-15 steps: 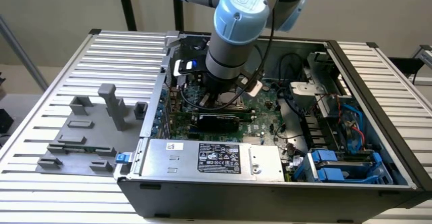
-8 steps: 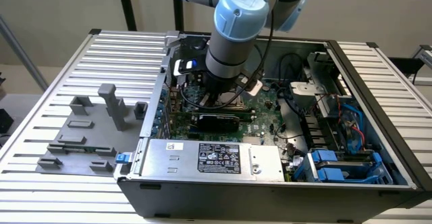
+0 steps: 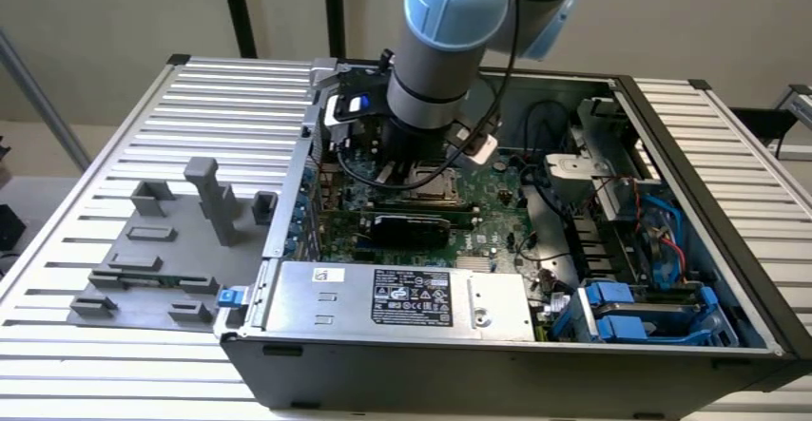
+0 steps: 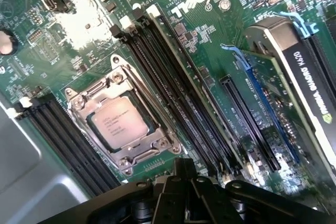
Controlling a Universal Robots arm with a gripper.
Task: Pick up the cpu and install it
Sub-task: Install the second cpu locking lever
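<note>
The cpu [image 4: 118, 124], a small square chip with a pale metal top, lies flat inside the silver socket frame [image 4: 79, 103] on the green motherboard [image 4: 210, 35]. My gripper [image 4: 184, 167] hovers above the board a short way off the socket, its black fingers shut together with nothing between them. It does not touch the cpu. In the exterior view the arm's wrist [image 3: 425, 107] reaches down into the open computer case [image 3: 710, 202], and the socket with the cpu [image 3: 438, 188] sits just below it.
Black memory slots [image 4: 173, 93] run along both sides of the socket. A graphics card [image 4: 310, 77] stands beside them. A silver labelled power supply box [image 3: 399, 299] lies at the case's near edge, with blue drive cages [image 3: 634, 316] nearby. Grey fixture blocks [image 3: 165, 250] stand on the slatted table.
</note>
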